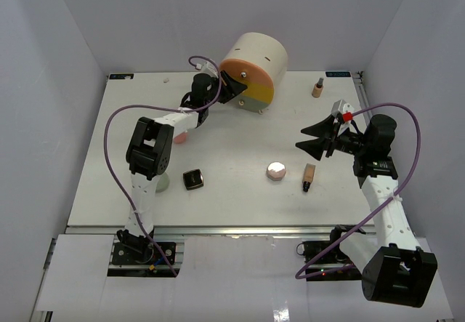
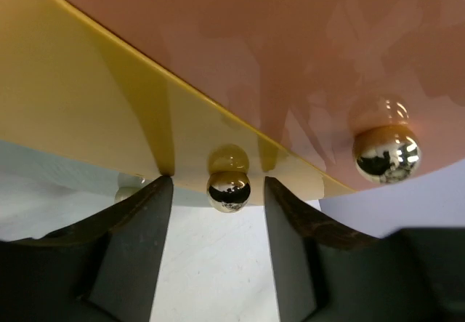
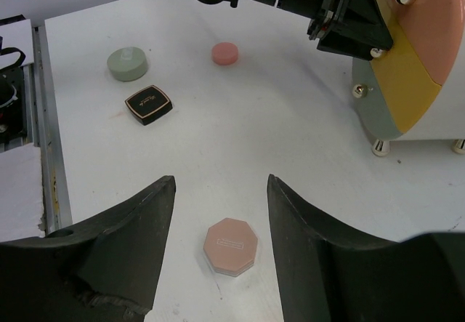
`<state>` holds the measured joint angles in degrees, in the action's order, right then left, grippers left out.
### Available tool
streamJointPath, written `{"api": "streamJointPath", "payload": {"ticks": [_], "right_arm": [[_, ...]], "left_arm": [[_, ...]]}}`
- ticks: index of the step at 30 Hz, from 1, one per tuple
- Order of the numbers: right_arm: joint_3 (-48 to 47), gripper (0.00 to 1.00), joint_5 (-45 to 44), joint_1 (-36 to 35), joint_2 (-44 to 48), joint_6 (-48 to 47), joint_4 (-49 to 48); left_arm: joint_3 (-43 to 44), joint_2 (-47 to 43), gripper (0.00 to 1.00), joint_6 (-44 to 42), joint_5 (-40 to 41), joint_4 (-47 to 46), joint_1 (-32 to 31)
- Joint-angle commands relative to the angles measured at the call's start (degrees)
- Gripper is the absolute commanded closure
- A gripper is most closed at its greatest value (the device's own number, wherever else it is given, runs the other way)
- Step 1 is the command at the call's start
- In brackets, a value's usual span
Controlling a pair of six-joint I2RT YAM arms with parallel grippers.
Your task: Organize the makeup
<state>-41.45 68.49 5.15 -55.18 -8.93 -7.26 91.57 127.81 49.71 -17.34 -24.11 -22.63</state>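
My left gripper (image 1: 232, 88) is at the drum's front, open, its fingers on either side of the gold knob (image 2: 228, 190) of the yellow drawer (image 2: 87, 97) with a gap on both sides. My right gripper (image 1: 305, 137) hovers open above the table; in the right wrist view the pink faceted jar (image 3: 230, 246) lies below and between its fingers, untouched. The black square compact (image 1: 192, 179) and pale green round compact lie near the left arm. One tan bottle (image 1: 309, 176) lies beside the pink jar (image 1: 276, 171); another (image 1: 317, 88) stands at the back right.
The cream drum (image 1: 258, 57) with orange, yellow and grey drawers stands at the back centre on small gold feet. A small pink disc (image 3: 224, 53) lies under the left forearm. A second gold knob (image 2: 386, 153) sits on the orange drawer. White walls enclose the table.
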Motion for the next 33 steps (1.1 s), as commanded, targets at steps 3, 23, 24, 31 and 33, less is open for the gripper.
{"api": "streamJointPath", "payload": {"ticks": [3,23,24,31,33], "right_arm": [[-0.1,0.4,1.6,0.2,0.3,0.6,-2.2],[0.4,0.39,0.0,0.7,-0.6,0.3,-1.8],[0.4,0.39,-0.1,0.7,-0.6,0.2,-1.7],[0.4,0.37,-0.8,0.7,-1.2,-0.7,-1.0],[0.3,0.35,-0.9,0.7,-1.5,-0.9,-0.8]], "left_arm": [[5.5,1.3,0.48,0.7,2.2,2.2,-0.2],[-23.3,-18.4,0.88,-2.5,-1.7,-7.3,-0.2],[-24.3,-19.2,0.87,-2.7,-1.8,-7.5,-0.2],[-27.9,-22.6,0.85,-3.7,-2.0,-7.9,-0.2],[-28.6,-23.4,0.83,-4.1,-1.9,-7.6,-0.2]]}}
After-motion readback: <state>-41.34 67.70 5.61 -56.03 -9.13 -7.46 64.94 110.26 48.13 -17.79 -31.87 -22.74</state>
